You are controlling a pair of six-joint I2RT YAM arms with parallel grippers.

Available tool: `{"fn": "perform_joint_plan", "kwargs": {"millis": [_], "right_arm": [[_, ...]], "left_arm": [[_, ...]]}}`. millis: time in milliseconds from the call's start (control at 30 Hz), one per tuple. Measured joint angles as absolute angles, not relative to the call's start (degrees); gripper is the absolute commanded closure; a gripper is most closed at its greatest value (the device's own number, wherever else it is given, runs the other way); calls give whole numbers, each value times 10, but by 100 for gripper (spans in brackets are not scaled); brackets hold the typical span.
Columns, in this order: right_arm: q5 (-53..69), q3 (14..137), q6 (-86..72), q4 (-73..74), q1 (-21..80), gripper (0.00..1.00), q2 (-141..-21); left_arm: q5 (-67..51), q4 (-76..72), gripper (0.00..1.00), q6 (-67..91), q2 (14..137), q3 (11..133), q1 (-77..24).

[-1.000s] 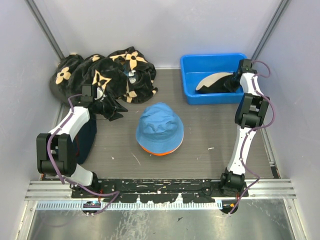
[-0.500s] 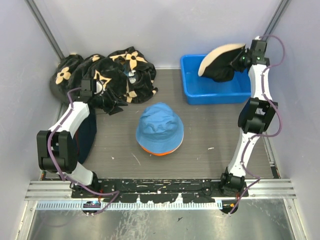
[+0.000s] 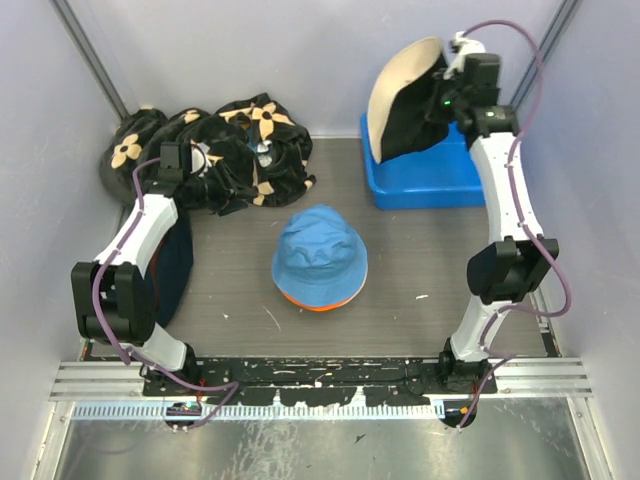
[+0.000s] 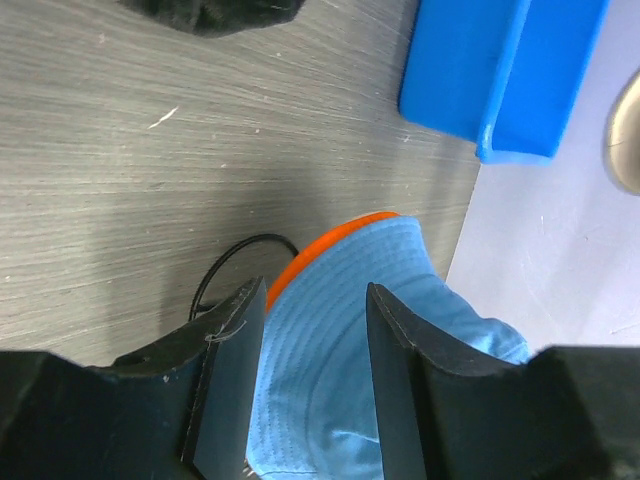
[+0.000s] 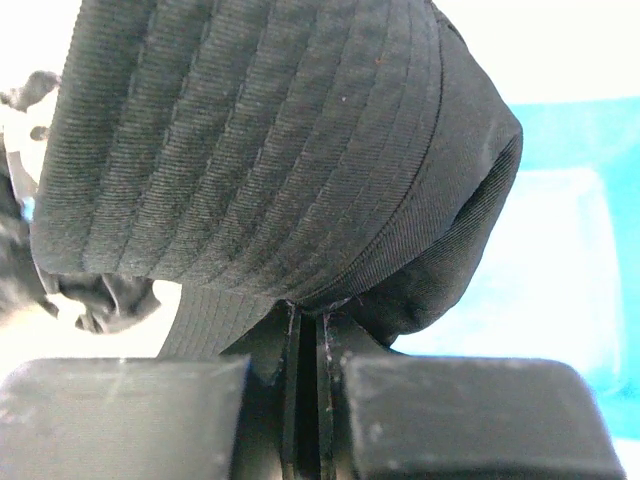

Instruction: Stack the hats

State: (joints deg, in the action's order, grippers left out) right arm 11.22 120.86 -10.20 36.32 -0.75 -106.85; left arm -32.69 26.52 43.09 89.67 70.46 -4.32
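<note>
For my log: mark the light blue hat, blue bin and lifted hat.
light blue hat (image 3: 320,252), top external view, crown.
blue bin (image 3: 425,190), top external view, front wall.
lifted hat (image 3: 385,95), top external view, cream side.

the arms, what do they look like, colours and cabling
The left arm and right arm have white links, black joint housings and purple cables looping alongside; left fingers are flat matte black, and a green light glows near the right wrist.
</note>
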Motion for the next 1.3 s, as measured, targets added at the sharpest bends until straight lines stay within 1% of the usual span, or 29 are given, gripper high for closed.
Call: {"fn": "perform_joint_plan", "kwargs": {"millis": [100, 200, 267, 400, 433, 500, 533, 567, 667, 767, 800, 833, 867, 900, 933, 1000, 1133, 1200, 1300], "right_arm": [[28, 1171, -44, 374, 70, 91, -1036], [-54, 1120, -2, 385, 126, 92, -1002], [-116, 1089, 16, 402, 139, 93, -978], [-251, 1072, 41, 418, 126, 93, -953], [-288, 1070, 48, 418, 125, 91, -950], [-354, 1065, 68, 408, 125, 76, -947], [-394, 1054, 85, 390, 131, 77, -947], [-432, 1040, 105, 369, 140, 82, -946], [-526, 992, 168, 306, 174, 88, -960], [-593, 992, 210, 258, 199, 90, -1028], [-609, 1007, 219, 249, 204, 87, -1065], [-622, 1035, 223, 249, 208, 79, -1109], [-630, 1073, 223, 255, 210, 63, -1157], [-631, 1114, 218, 259, 211, 52, -1204], [-627, 1163, 208, 266, 211, 44, -1259], [-606, 1201, 182, 291, 211, 33, -1310], [-527, 1204, 128, 356, 207, 27, -1313], [-470, 1200, 99, 371, 199, 23, -1282], [-359, 1198, 55, 389, 168, 20, -1215]], "left_arm": [[-329, 270, 48, 424, 897, 725, -51], [-333, 272, 48, 419, 896, 728, -57], [-336, 275, 48, 418, 896, 728, -60], [-340, 276, 48, 416, 896, 728, -68], [-340, 275, 48, 415, 896, 727, -70], [-340, 275, 48, 415, 896, 726, -73], [-340, 275, 48, 415, 895, 724, -75], [-340, 274, 48, 415, 893, 720, -77], [-340, 275, 48, 413, 887, 707, -78], [-340, 278, 48, 409, 879, 698, -79], [-340, 279, 48, 406, 875, 696, -79], [-340, 281, 48, 404, 871, 695, -79], [-339, 284, 48, 401, 866, 694, -79], [-338, 287, 48, 399, 861, 693, -79], [-337, 290, 48, 396, 856, 692, -79], [-335, 299, 47, 389, 848, 692, -79], [-326, 306, 47, 379, 837, 684, -79], [-324, 306, 47, 379, 837, 675, -79], [-325, 305, 48, 381, 843, 666, -79]]}}
